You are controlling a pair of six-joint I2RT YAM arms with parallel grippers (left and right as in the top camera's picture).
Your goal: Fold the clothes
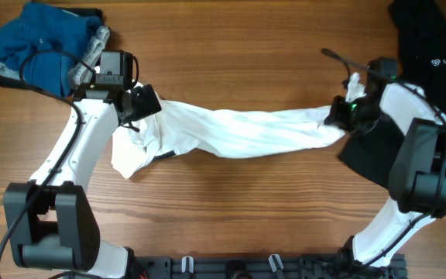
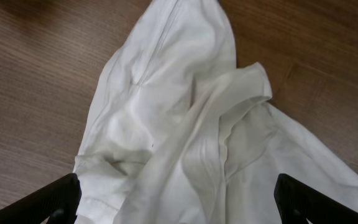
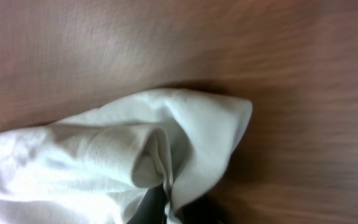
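The white T-shirt (image 1: 246, 132) lies bunched into a long rope across the middle of the wooden table. My left gripper (image 1: 142, 105) sits over its left end with the jaws wide open, and cloth lies between them in the left wrist view (image 2: 185, 124). That end spreads into a loose crumpled flap (image 1: 130, 159). My right gripper (image 1: 341, 112) is shut on the shirt's right end, and a bunched fold shows pinched at the jaws in the right wrist view (image 3: 166, 208). The print and label are hidden in the folds.
A black garment with a small light logo (image 1: 432, 46) (image 1: 366, 159) lies at the back right and reaches under the right arm. Blue and grey garments (image 1: 37, 43) are piled at the back left corner, close behind the left arm.
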